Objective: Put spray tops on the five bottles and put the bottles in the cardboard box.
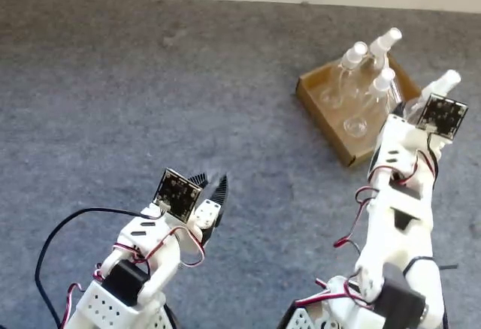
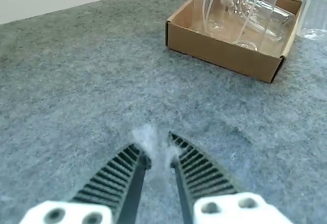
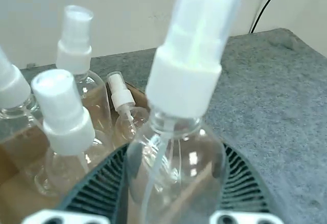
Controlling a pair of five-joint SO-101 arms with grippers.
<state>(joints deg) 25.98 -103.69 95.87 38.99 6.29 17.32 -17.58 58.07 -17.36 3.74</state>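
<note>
The cardboard box (image 1: 342, 137) sits at the far right of the grey felt table. Three clear bottles with white spray tops (image 1: 383, 81) stand in it, and another bottle (image 3: 122, 104) lies among them. My right gripper (image 1: 413, 107) is shut on a fifth clear bottle (image 3: 173, 168) with its white spray top (image 3: 191, 55) on. It holds that bottle upright at the box's right side. My left gripper (image 2: 159, 152) is low over bare felt at the near left, far from the box (image 2: 225, 55). Its fingers are slightly open with nothing between them.
Grey felt covers the whole table, with wide free room to the left of and in front of the box. A pale wall runs along the far edge. Black and red cables hang by both arm bases near the front edge.
</note>
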